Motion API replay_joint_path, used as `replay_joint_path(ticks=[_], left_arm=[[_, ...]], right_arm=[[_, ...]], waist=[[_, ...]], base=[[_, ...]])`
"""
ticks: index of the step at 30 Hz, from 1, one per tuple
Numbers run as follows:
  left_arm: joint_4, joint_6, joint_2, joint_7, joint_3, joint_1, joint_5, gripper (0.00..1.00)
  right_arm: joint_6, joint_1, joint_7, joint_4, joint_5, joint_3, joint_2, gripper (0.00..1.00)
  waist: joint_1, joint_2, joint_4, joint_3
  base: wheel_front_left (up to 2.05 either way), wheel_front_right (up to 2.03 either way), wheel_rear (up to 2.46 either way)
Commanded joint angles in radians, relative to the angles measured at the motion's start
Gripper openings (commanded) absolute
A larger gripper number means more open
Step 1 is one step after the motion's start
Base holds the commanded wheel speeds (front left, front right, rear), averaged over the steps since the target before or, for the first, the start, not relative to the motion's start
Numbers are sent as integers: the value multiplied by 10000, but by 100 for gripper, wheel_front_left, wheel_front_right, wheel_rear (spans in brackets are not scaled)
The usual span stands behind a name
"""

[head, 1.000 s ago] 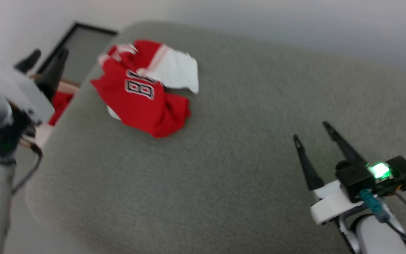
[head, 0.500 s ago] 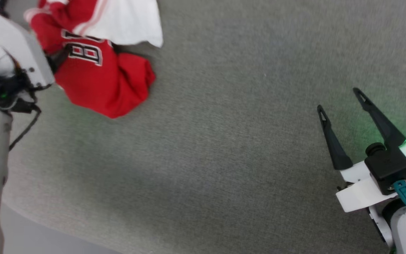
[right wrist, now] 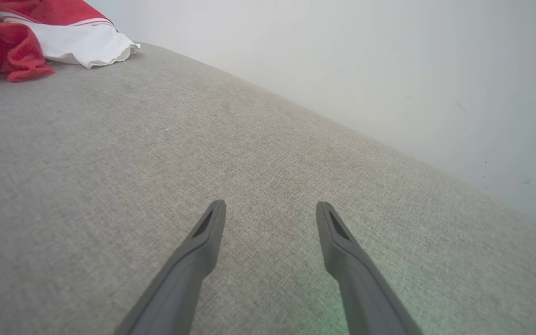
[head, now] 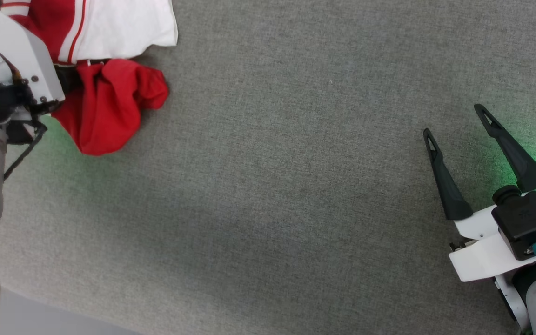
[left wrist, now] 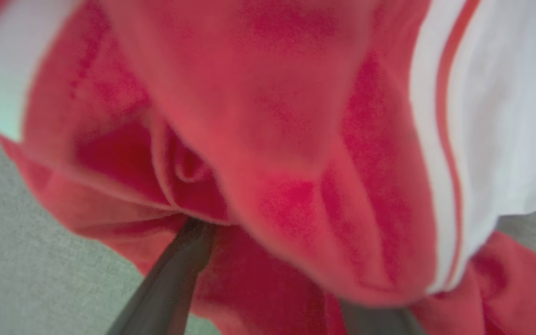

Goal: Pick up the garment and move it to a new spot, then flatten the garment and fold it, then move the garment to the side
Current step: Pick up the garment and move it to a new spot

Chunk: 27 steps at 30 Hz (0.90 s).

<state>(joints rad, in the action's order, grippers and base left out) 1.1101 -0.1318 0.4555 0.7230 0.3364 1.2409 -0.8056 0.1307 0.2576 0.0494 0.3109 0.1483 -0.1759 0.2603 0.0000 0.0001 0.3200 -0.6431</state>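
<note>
The garment (head: 105, 102) lies bunched at the far left of the grey cushion: red body, white sleeve with red stripes (head: 119, 23), its lettering hidden. My left gripper (head: 75, 81) reaches into it from the left, with the pale wrist covering most of it. In the left wrist view the red cloth (left wrist: 272, 116) hangs over both dark fingers (left wrist: 170, 279), which stand wide apart with their tips buried in the folds. My right gripper (head: 454, 121) hovers open over bare cushion at the right, far from the shirt. The right wrist view shows its fingers (right wrist: 203, 242) spread, with the garment (right wrist: 77, 42) at the top left.
The grey upholstered surface (head: 272, 186) stretches wide between the two arms. Its rounded edge runs along the lower left, with pale floor (head: 40, 321) beyond. A white wall (right wrist: 342, 70) rises behind the cushion's far edge.
The head camera has tilted down and shifted, so the whole picture has moved. My left gripper has pushed into the garment, whose folds have shifted and now hide the lettering. The right gripper stays open.
</note>
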Motion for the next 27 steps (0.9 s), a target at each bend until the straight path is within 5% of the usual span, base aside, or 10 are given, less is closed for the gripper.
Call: replay_joint_path(ticks=[1,2,4,19,27], left_arm=[[454,25,-373,275,197,-488,-42,100],[577,27,-388,255,134,-383,-107,78],[676,26,-423,218,166,-244,-135,0],[59,24,518,-2965,106,1373,289,0],[-1283,12,722,-3453,606,1549,420,0]], right_arm=[[1,37,30,28,-21,-25,-26,100],[1,52,22,32,-21,-14,-42,100],[1,33,-14,-32,-27,17,-81,100],[1,-298,-1199,-1628,-256,214,-1006,100],[1,-434,-1964,-2738,-218,370,-1622,100]], waist=[[0,-1,-6,23],[0,-1,-3,46],[0,-1,20,158],[0,-1,50,2452],[0,-1,-234,3862]], base=[[0,0,0],[0,0,0],[0,0,0],[0,0,0],[0,0,0]])
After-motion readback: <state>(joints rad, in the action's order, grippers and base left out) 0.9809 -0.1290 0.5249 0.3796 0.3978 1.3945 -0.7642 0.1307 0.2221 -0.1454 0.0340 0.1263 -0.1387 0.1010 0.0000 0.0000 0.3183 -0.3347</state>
